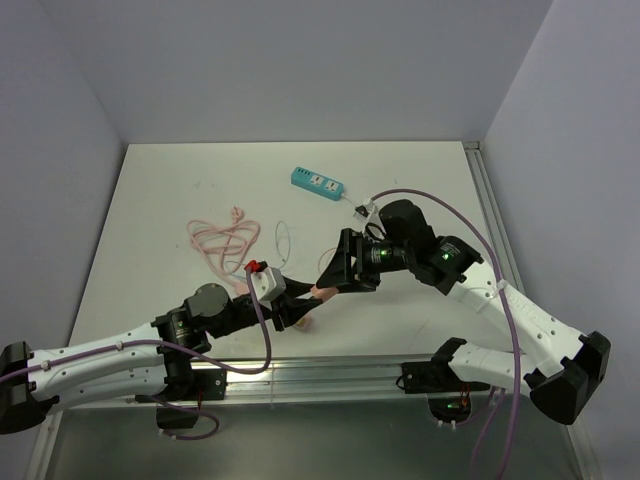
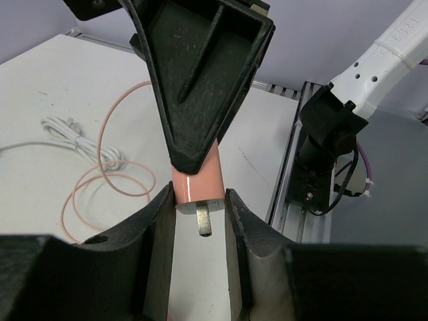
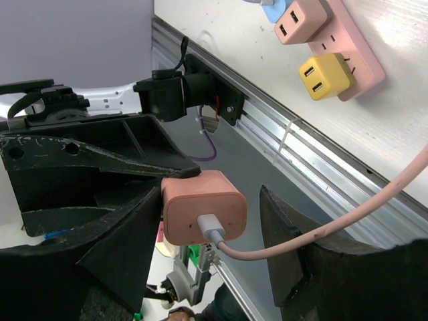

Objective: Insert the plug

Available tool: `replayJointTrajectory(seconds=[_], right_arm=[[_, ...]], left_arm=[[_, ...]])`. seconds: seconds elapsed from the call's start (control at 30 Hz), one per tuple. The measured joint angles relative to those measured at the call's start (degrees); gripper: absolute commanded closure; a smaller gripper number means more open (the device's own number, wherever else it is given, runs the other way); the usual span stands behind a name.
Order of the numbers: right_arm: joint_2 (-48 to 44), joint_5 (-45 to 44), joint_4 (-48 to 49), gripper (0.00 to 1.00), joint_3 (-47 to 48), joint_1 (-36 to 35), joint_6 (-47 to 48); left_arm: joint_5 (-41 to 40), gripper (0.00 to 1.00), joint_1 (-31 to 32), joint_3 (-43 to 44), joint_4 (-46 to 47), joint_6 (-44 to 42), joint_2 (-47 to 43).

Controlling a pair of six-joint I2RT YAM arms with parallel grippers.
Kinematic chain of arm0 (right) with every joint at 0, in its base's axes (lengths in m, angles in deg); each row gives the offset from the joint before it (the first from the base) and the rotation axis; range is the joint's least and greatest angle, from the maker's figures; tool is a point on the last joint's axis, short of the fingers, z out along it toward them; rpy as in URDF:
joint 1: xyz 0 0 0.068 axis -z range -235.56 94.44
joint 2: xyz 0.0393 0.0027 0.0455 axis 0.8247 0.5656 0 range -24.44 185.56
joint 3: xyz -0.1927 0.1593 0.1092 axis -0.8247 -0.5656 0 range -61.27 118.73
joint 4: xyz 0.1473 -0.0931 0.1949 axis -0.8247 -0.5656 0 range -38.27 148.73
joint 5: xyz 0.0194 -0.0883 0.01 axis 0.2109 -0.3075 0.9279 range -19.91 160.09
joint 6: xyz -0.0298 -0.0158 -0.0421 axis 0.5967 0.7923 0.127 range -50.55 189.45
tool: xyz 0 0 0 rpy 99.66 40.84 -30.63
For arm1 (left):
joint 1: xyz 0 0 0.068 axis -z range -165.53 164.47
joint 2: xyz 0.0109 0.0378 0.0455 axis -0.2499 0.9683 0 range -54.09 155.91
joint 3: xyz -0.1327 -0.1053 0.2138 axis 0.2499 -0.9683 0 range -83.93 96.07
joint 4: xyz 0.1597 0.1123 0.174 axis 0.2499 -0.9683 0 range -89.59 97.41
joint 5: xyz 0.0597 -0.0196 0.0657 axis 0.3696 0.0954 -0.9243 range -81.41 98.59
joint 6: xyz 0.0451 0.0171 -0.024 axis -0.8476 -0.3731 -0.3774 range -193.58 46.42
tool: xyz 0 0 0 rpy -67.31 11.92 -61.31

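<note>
The pink plug [image 2: 197, 177] is a pink cube adapter with a metal prong [image 2: 204, 219], held in the air near the table's front edge [image 1: 323, 292]. My left gripper [image 2: 197, 200] is shut on its sides [image 1: 300, 305]. My right gripper [image 3: 210, 197] is open around the same plug [image 3: 200, 214]. Its left finger touches the plug and its right finger stands apart. It meets the left gripper from the right [image 1: 332, 278]. A pink cable [image 3: 334, 224] runs from the plug's back. A pink power strip [image 3: 364, 63] lies on the table below.
A yellow adapter [image 3: 326, 75] and a pink one [image 3: 299, 19] sit in the pink strip. A blue power strip [image 1: 318, 183] lies at the back centre. The coiled pink cable [image 1: 225, 242] lies to the left, with a white cable [image 2: 80, 144]. A metal rail [image 1: 330, 375] runs along the front edge.
</note>
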Motion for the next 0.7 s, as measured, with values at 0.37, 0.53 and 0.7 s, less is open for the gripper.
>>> replayJointTrajectory(seconds=[0.37,0.53,0.7], right_arm=[[0.0,2.2,1.3,0.45,-0.1,0.0,-1.6],[-0.1,2.6,1.7,0.55,-0.5,0.1,-2.1],[-0.4,2.9,2.1,0.8,-0.9,0.2,-2.3]], left_arm=[[0.0,1.0,0.0,0.0,0.3,0.0,0.0],[-0.1,1.0,0.0,0.0,0.3,0.0,0.0],[0.0,1.0,0.0,0.0,0.3,0.0,0.0]])
